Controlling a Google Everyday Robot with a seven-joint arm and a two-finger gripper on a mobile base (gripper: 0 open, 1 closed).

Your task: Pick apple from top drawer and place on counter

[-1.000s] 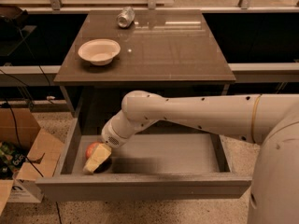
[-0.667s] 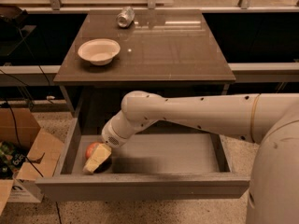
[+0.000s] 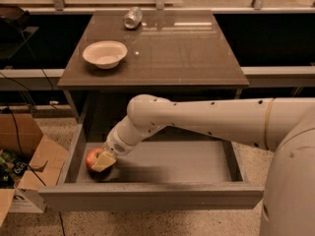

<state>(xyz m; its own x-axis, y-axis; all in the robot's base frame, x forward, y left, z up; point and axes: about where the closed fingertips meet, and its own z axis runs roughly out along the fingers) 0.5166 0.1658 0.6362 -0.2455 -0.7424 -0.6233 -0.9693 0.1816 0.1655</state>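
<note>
Top drawer (image 3: 147, 196) is pulled out under the counter (image 3: 172, 48), front panel nearest cam. Apple (image 3: 92, 157) sits in the near-left corner of the drawer floor, close to the left wall. Red w/ a yellowish patch, only the left part shows.

Gripper (image 3: 102, 162) is down in the drawer, right on the apple: tan tip covers the apple's right/near side, touching or overlapping it. Far side of the tip is hidden behind the apple + wrist, so can't tell if it's clamped or loose. Dark shadow under the apple, can't tell if it's resting on the floor or just off it.

Arm (image 3: 197, 119) comes in from the right, blocks the drawer's back wall. Robot body (image 3: 290, 181) is cut off at the right edge.

On the counter: white bowl (image 3: 105, 53) near-left, crushed can (image 3: 132, 17) far-left. Cardboard box (image 3: 34, 156) on the floor left of the drawer, partly out of frame.
</note>
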